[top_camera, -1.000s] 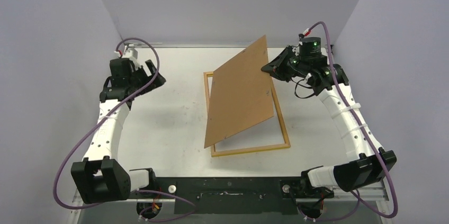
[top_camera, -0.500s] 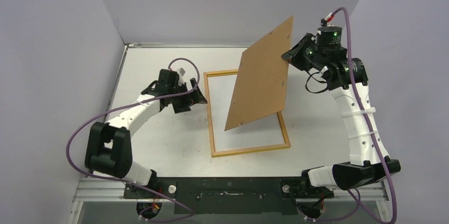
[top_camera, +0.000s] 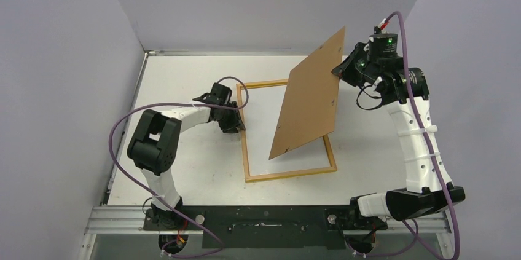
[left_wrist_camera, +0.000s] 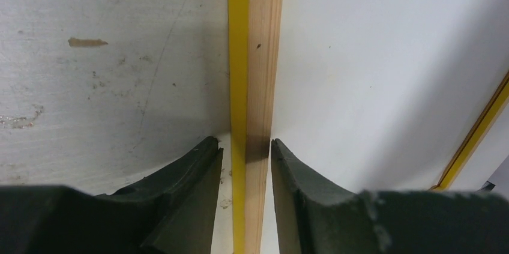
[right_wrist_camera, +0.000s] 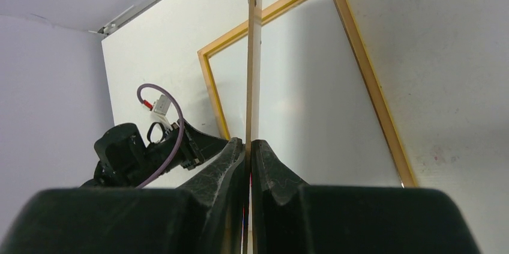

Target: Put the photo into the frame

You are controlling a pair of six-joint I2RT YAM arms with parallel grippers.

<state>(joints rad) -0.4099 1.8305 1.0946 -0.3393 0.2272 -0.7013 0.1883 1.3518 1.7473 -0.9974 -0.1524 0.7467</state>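
Your right hand [top_camera: 340, 70] is clenched on the right edge of the brown backing board [top_camera: 307, 100]. It holds the board tilted up over the right part of the frame [top_camera: 289, 174]. The low corner of the board hangs over the frame's opening, close to the near rail, and I cannot tell if it touches there. I judge the reason for this pose to be simple: with the board lifted, the opening is free to receive the photo. In the right wrist view both fingers press on the thin edge of the board, so this grip looks firm.

The frame lies flat on the worktop [top_camera: 184, 75] with its light-wood back up. Its yellow colour shows only along the sides of the rails.

Your left hand [top_camera: 235, 122] is at the frame's left rail, with one finger on each side of it. The finger inside the frame touches the wood. Beside the outer finger a thin line of worktop shows, so I cannot tell if this hand already grasps the rail. I think it is placed there so that the frame does not slide.

No printed picture is visible in any view. Inside the frame lies a smooth white sheet [top_camera: 261, 125]. It may be the photo face down, but I cannot tell.
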